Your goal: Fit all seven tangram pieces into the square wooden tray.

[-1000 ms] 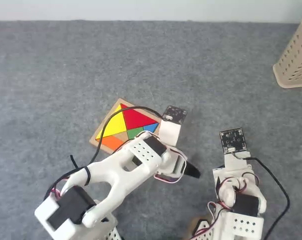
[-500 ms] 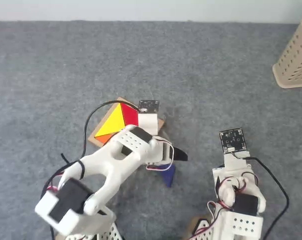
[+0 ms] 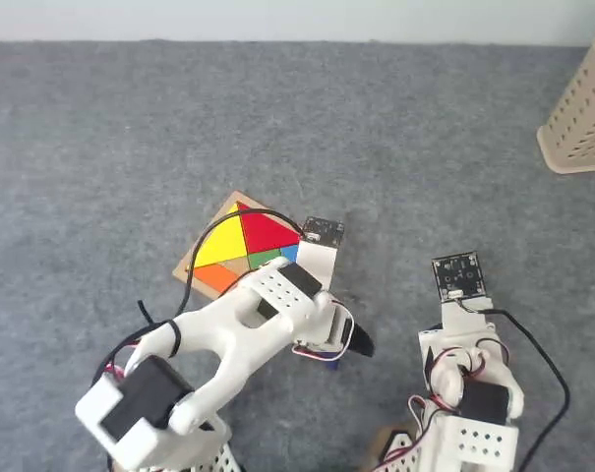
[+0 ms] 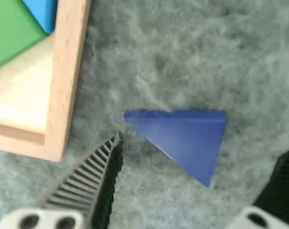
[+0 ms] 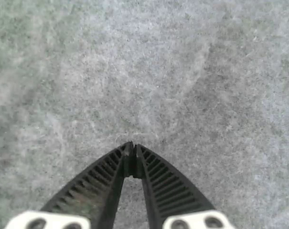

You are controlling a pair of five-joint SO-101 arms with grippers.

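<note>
Grey carpet (image 4: 206, 57) holds a dark-blue triangle (image 4: 186, 137) beside wooden tray (image 4: 68, 71).

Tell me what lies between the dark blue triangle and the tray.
Bare grey carpet, as the left wrist view shows: the triangle lies off the tray, apart from its wall.

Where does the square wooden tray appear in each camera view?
High view: wooden tray left of centre, beside the left arm.
Left wrist view: its rim, near the open left claw.
Right wrist view: shut right claw over grey carpet.
Shared landmark: the green piece inside the tray.
</note>
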